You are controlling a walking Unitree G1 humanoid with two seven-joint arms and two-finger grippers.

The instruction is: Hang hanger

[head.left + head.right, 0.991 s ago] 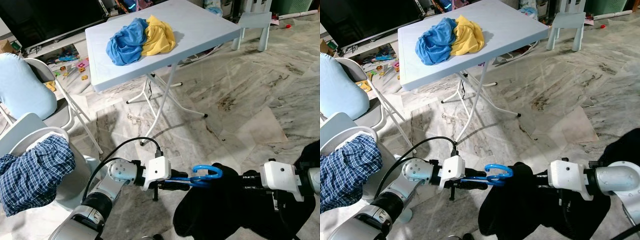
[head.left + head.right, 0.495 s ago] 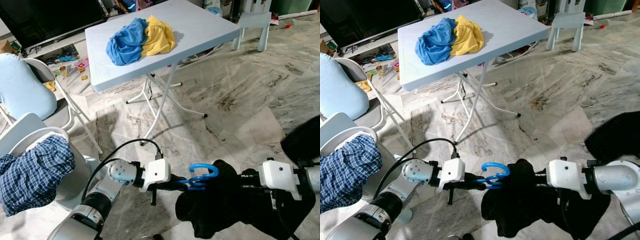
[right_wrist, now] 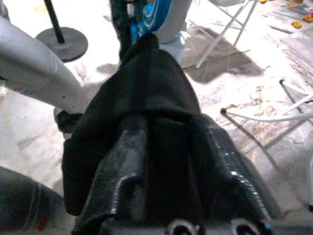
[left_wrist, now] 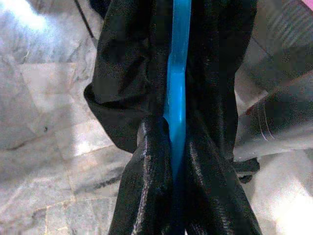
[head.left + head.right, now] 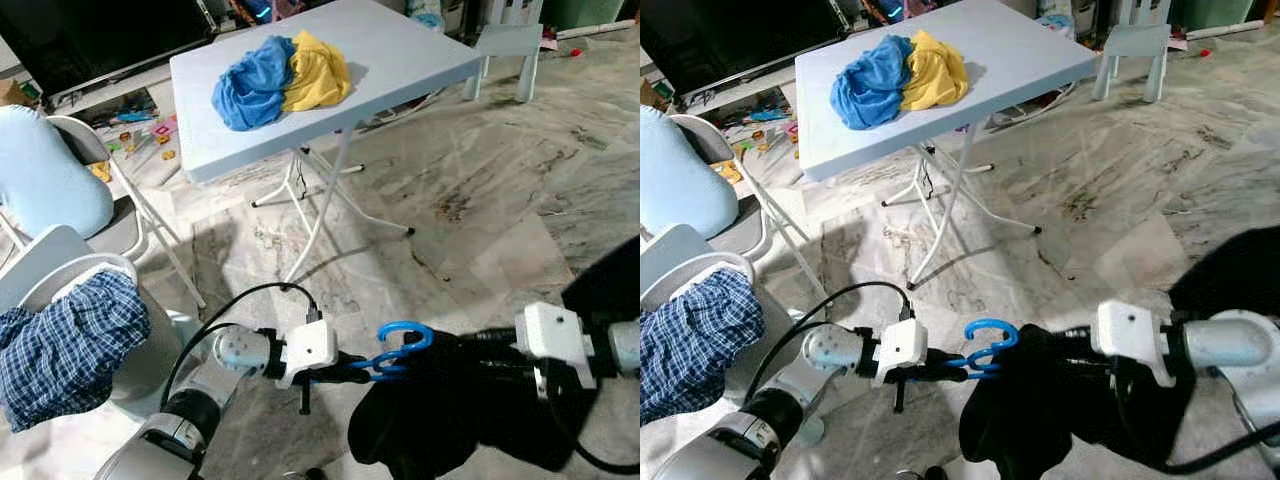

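Blue cloth [image 5: 252,84] and yellow cloth [image 5: 318,70] on folding table [image 5: 400,55].

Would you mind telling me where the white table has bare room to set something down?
The white table is bare on its right half, beside the yellow garment. Its front strip is narrow. The left is crowded by the blue garment.

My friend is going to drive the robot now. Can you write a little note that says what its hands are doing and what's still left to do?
Left gripper: shut on the blue hanger, low over the marble floor.
Right gripper: open at the black garment, which drapes between the two arms, bunched up against the hanger's hook.
Done: hanger is in hand, and the garment looks partly on the hanger.
Left: finish seating the garment, then hang the hanger up. No rail or hook to hang it on is visible yet.
Nearby: a folding table with blue and yellow clothes.
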